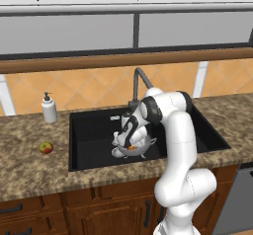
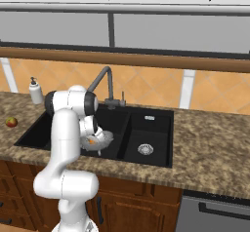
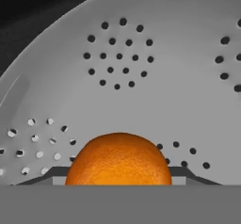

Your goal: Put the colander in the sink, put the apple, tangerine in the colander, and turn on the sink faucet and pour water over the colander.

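The grey colander [image 1: 145, 146] [image 2: 104, 137] sits in the large bowl of the black sink [image 1: 89, 130] [image 2: 151, 126]. My gripper [image 1: 129, 147] [image 3: 118, 177] reaches down into it, shut on the orange tangerine [image 1: 130, 148] [image 2: 91, 141] [image 3: 118, 159], which hangs just over the colander's holed inside [image 3: 141, 77]. The apple [image 1: 46, 147] [image 2: 11, 122] lies on the counter left of the sink. The dark faucet [image 1: 139, 80] [image 2: 105, 81] rises behind the basin, its spout over the large bowl; no water runs from it.
A white soap pump bottle [image 1: 48, 108] [image 2: 35, 91] stands at the back left of the counter. The smaller sink bowl with its silver drain [image 2: 145, 149] lies to the right. A tiled wall and wooden ledge close off the back.
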